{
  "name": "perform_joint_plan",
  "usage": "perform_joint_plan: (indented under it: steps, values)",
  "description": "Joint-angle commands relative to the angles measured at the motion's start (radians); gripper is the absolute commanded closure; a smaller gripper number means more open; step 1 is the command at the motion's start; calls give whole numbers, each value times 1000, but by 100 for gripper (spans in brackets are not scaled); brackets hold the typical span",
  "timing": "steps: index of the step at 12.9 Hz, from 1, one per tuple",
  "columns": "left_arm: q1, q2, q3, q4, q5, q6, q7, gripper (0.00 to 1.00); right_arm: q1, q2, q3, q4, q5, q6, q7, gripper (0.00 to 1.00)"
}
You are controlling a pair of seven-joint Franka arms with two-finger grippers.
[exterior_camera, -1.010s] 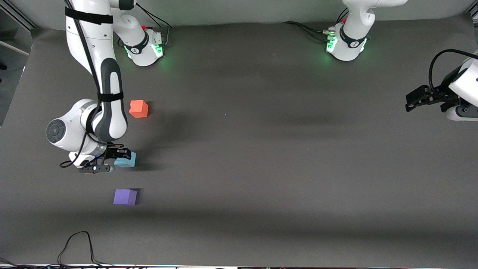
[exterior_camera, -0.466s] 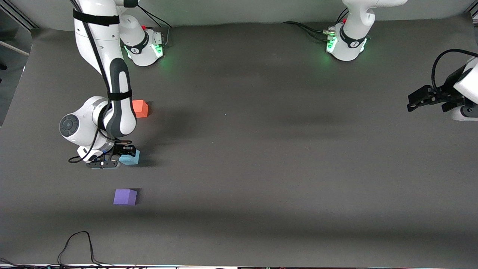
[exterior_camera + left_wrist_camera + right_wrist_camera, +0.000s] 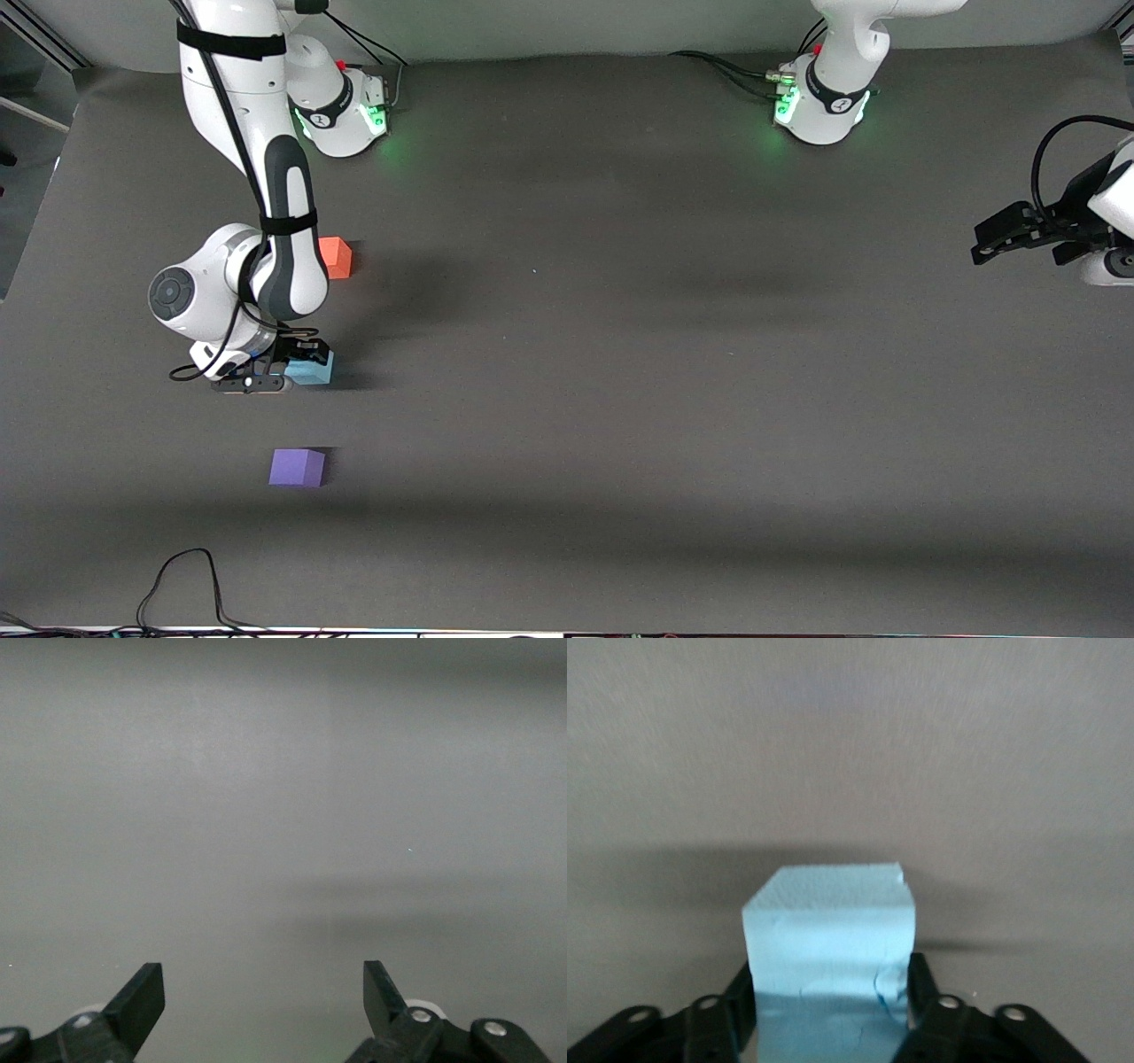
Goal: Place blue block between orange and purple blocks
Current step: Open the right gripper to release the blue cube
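My right gripper (image 3: 299, 361) is opening around the light blue block (image 3: 312, 368), low over the mat between the orange block (image 3: 336, 257) and the purple block (image 3: 297, 467). In the right wrist view the blue block (image 3: 828, 943) sits between my right gripper's (image 3: 830, 992) two black fingers, its nicked top edge showing. The orange block is partly hidden by the right arm. My left gripper (image 3: 990, 241) is open and empty, waiting at the left arm's end of the table; its wrist view shows its fingertips (image 3: 142, 997) wide apart over bare mat.
Dark grey mat (image 3: 620, 354) covers the table. A black cable (image 3: 186, 585) loops at the edge nearest the camera. The two arm bases (image 3: 341, 111) stand along the farthest edge.
My right gripper has carried the blue block a little toward the left arm's end and toward the orange block. The left gripper has drifted slightly outward.
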State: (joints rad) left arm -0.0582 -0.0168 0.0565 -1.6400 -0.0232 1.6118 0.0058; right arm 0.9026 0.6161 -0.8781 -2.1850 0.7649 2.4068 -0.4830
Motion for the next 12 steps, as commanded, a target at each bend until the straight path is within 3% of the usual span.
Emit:
perform_joint_plan:
  steps: [1,5,9,12]
  values:
    - [1,-17,19,3,-12,-21,19,0,16,-21,-5,-21,28,-5,-20,0]
    - [1,-17,19,11,-12,-30,17,0,18,-58,-45,3,-2,-58,-26,0]
    - [-2,-17,16,20,0,-49,17,0,33,-140,-169,160,-166,-303,-20,0]
    - [-6,-18,11,23,5,-53,10,0,119,-161,-296,295,-211,-428,0,0]
